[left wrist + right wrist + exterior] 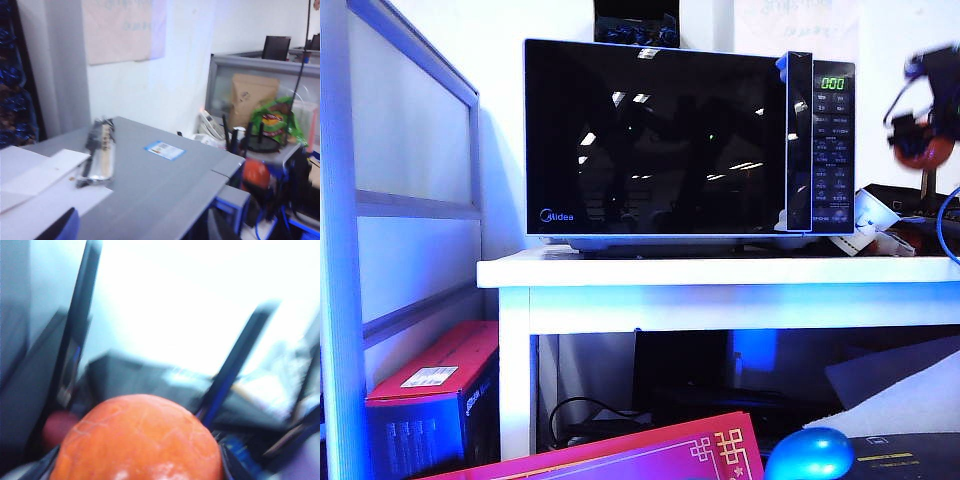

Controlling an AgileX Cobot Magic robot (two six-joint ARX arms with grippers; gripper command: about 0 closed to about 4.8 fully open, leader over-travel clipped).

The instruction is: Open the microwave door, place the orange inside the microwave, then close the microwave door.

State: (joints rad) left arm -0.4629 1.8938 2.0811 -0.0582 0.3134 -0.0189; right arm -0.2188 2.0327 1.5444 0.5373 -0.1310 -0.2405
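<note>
Well, the microwave (690,145) is sitting on the white table (720,272), its microwave door (655,140) lying flush and shut — open air showing right of the button panel (833,150). There the right gripper (925,105) is hanging blurred, clamped around the orange (137,440). The left gripper isn't showing — jaws can't be judged.

The microwave (688,145) is a big black-fronted box standing on a white table, its green display lit. The microwave door (655,140), glossy black glass, is shut flat against the front. The orange (137,440), round with a finely cracked skin, sits raised at the microwave's right.
</note>
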